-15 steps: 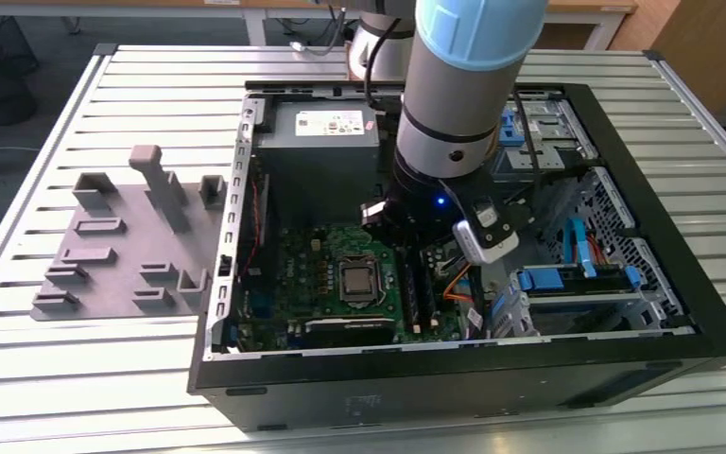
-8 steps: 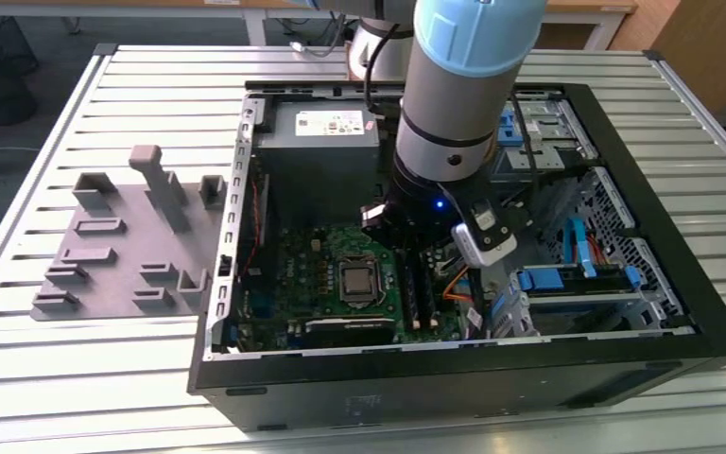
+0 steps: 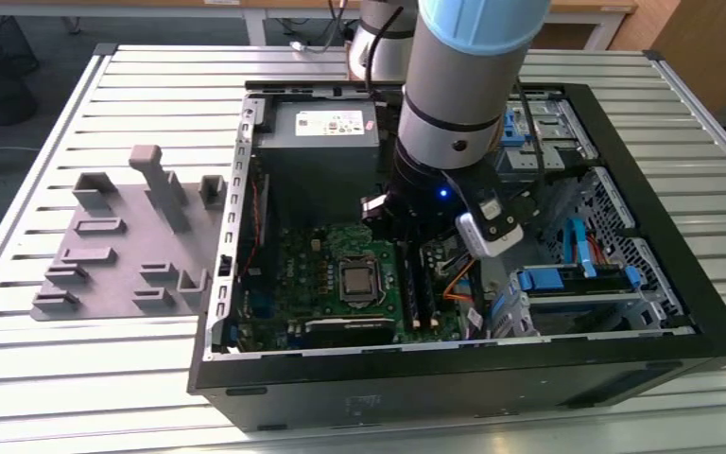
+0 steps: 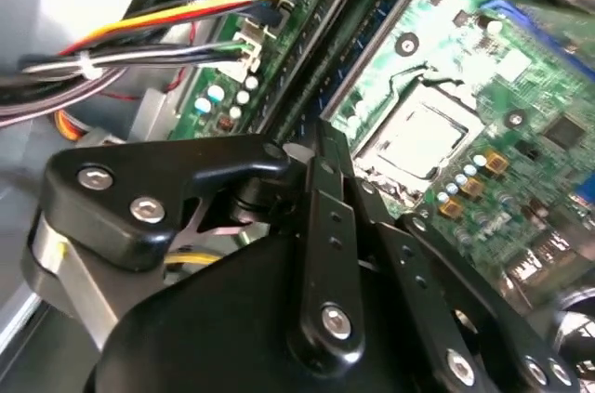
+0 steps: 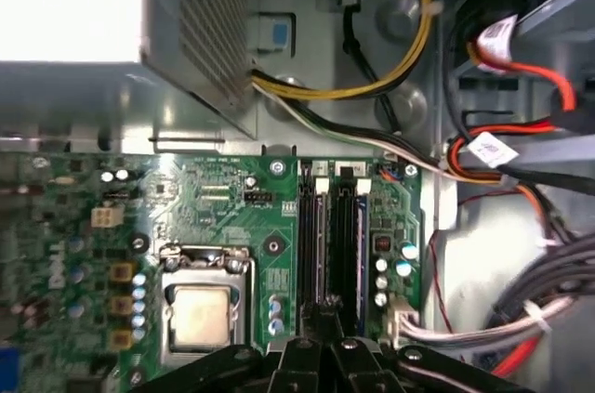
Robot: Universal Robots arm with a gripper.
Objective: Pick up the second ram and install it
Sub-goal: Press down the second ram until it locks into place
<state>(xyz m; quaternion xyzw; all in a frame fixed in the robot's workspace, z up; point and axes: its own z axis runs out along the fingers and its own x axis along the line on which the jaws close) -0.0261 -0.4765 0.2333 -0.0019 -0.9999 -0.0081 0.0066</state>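
Starting big: slatted metal worktop (image 3: 111, 85) way below and all round the pincer, carrying an open computer case (image 3: 665, 312) laid on its side. Got the grey arm (image 3: 464, 85) reaching straight down into that case. Grey plastic tray (image 3: 111, 255) parked well apart from the pincer, outside the case wall, toward the exterior view's left. Green motherboard (image 5: 223, 198) flat on the case floor right beneath the pincer, with the silver processor (image 5: 200, 314) just off to one side of it. Bundle of cables (image 5: 521, 319) on the other side, near but not touching.

Now the small stuff. Pincer (image 5: 325, 323) looks drawn together, tips closed up, poised right over the middle of the memory slots. Second ram (image 5: 351, 244) seems to be standing on edge in its slot, just ahead of and beneath the pincer tips, beside another dark slot. Can't tell about an actual clamp on its top edge versus just a press from above. Long axis running along the slot, away from the pincer toward the metal box with the grille (image 5: 214, 31), parallel to the neighbouring slot; thin edge up, contacts presumably down.

Doing this bit well, my guess: keep the stick dead upright and lined up with the slot, push straight down and evenly, no rocking sideways, and stay clear of those cables.
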